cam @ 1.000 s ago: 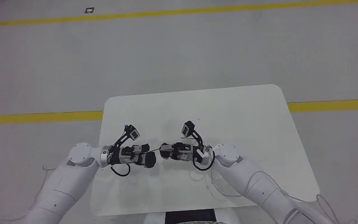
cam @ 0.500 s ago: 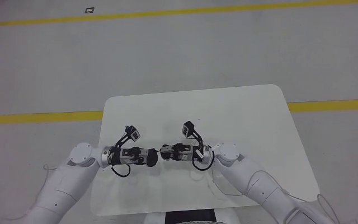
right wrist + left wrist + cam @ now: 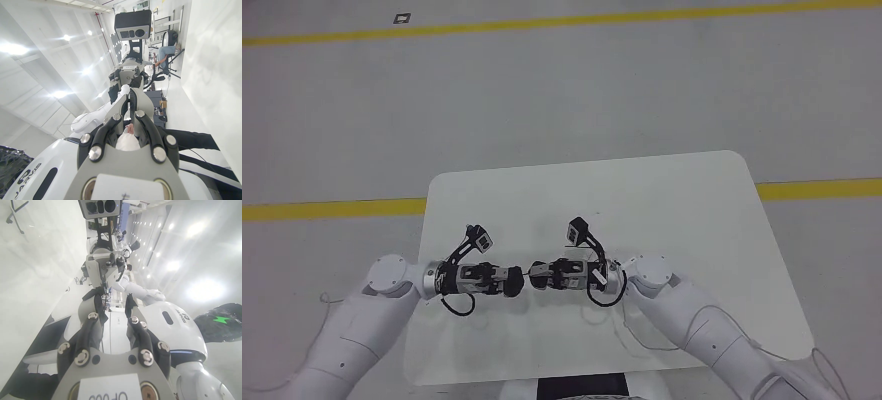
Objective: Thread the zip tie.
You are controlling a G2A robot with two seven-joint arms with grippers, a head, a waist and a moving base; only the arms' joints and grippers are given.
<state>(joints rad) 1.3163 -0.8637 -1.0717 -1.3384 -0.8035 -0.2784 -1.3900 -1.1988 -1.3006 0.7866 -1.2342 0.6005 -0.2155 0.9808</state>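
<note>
Over the table (image 3: pixel 692 200), arms bent inward (tips nearly meeting), left gripper (image 3: pixel 112 299) spread, right gripper (image 3: pixel 130 95) shut.

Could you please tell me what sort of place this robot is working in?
Probably a robotics lab or test hall: a white table stands on an open grey floor marked with yellow lines, under a white ceiling with rows of lights.

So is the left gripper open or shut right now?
Open. In the left wrist view the left gripper has its two black-padded fingers standing clearly apart, with a gap between them.
</note>
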